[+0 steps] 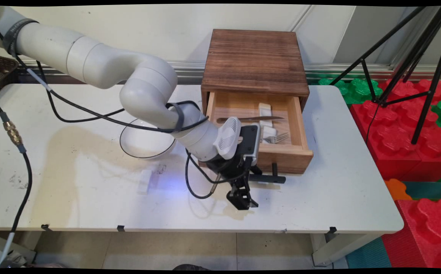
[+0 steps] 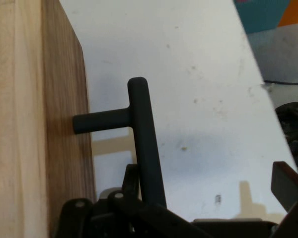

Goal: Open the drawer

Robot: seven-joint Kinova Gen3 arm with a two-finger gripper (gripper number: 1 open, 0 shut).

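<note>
Two fingers of the claw (image 1: 243,198) stand spread apart. In the hand view one finger (image 2: 287,182) shows at the right, well clear of the black handle (image 2: 145,144), which runs down toward the linkage on the other side. Whether anything touches the handle I cannot tell.

From the main view, the claw hangs low over the table (image 1: 331,198), just in front of the handle (image 1: 269,178) and slightly to its left. The handle is a bar on short posts sticking out from the front face of the drawer (image 1: 291,158). The drawer is pulled out of a dark wooden box (image 1: 254,61) at the back of the table. Its front face (image 2: 64,124) stands upright, with bare tabletop between it and the table's near edge.

Inside the drawer lie a knife (image 1: 251,119) set crosswise, a fork (image 1: 278,137) nearer the front, and some white blocks (image 1: 265,109).

Left of the arm's wrist sits a bowl (image 1: 144,142) with a dark rim, partly hidden by the arm. A small white block (image 1: 144,181) lies nearer the front edge, apart from the bowl. Wide open tabletop lies left of it and also right of the drawer, up to the table's rounded right corner. Beyond that edge are red foam blocks (image 1: 414,125) and a black tripod (image 1: 407,57).
</note>
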